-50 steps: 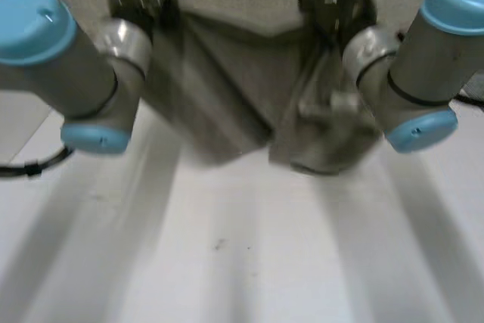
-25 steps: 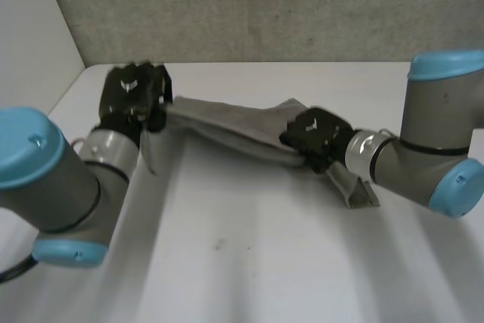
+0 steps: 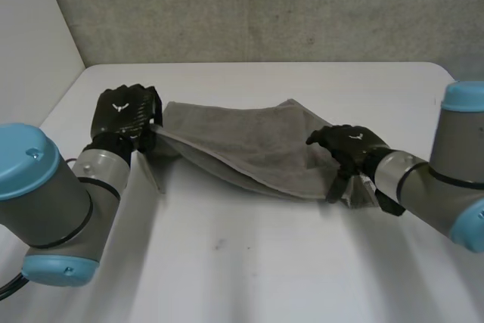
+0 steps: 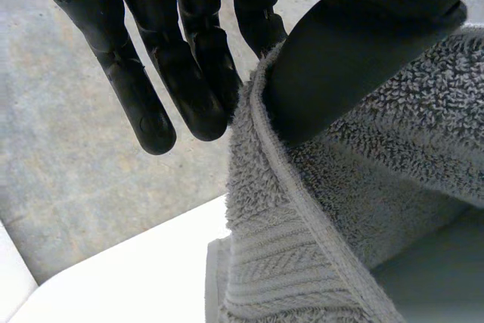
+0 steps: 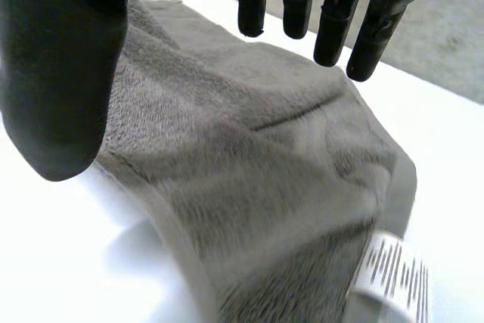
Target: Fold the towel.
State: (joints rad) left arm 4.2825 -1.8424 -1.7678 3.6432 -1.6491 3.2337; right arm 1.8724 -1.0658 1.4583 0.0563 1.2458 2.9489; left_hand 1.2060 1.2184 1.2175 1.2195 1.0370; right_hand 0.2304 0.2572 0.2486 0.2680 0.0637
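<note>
A grey towel point(image 3: 249, 149) lies folded and stretched across the white table point(image 3: 257, 262), between my two hands. My left hand point(image 3: 125, 113) holds the towel's left corner a little above the table. In the left wrist view, that hand point(image 4: 189, 73) pinches the hemmed edge of the towel point(image 4: 318, 232) between thumb and fingers. My right hand point(image 3: 349, 145) hovers over the towel's right end. In the right wrist view, its fingers point(image 5: 333, 20) are straight and spread, with the towel point(image 5: 249, 172) lying loose under the palm.
A grey concrete wall point(image 3: 265, 5) stands behind the table, and a white side panel point(image 3: 30, 43) rises at the left. A white label point(image 5: 389, 277) sticks out of the towel near my right hand. Bare table lies in front of the towel.
Both arms have swung the towel down onto the table. My right hand has let go of its end and opened; the left keeps its pinch.
</note>
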